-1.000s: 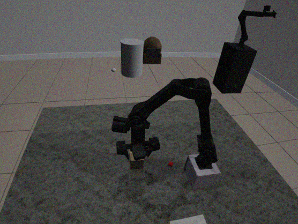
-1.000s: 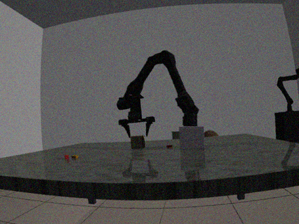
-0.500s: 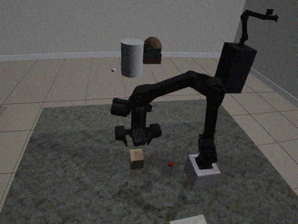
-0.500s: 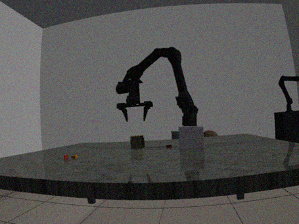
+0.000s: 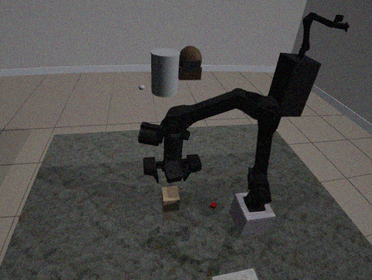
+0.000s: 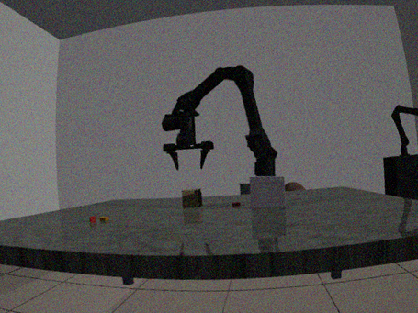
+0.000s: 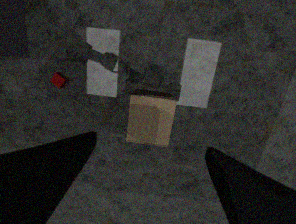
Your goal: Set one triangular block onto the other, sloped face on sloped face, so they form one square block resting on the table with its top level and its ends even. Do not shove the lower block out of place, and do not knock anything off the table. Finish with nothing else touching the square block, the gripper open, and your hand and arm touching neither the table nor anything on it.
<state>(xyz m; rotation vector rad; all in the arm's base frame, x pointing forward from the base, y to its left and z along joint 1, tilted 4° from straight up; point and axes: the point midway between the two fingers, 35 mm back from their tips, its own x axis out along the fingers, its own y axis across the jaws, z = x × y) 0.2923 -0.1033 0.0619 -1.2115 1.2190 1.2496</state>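
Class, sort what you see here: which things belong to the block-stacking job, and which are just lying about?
Belonging to the job:
tan square block
open gripper above it
table

Lying about:
small red cube
red and yellow bits
white cylinder
brown domed thing
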